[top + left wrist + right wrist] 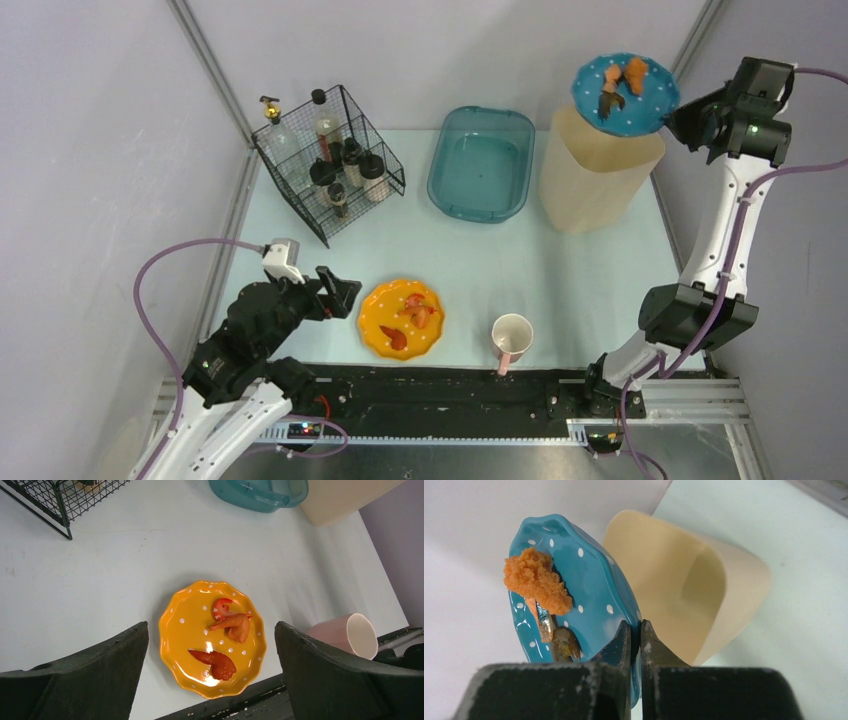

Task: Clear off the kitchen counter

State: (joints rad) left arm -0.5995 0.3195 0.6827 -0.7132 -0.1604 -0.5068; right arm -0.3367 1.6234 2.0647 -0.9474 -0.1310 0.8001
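The pale mint-blue kitchen counter [560, 275] holds an orange dotted plate [401, 318] with red food scraps, near the front. My left gripper [340, 292] is open and empty, just left of that plate; in the left wrist view the plate [185, 630] lies below and between my fingers [320, 665]. My right gripper [680, 118] is shut on the rim of a blue dotted plate [640, 105] with orange and dark scraps, held tilted over the cream bin [597, 180]. The right wrist view shows the blue plate [589, 587] pinched above the bin's opening [674, 595].
A pink-and-white mug [511, 338] stands near the front edge, right of the orange plate. A teal tub [481, 162] sits at the back centre. A black wire rack [330, 165] with several bottles is at the back left. A black rail [450, 390] runs along the front.
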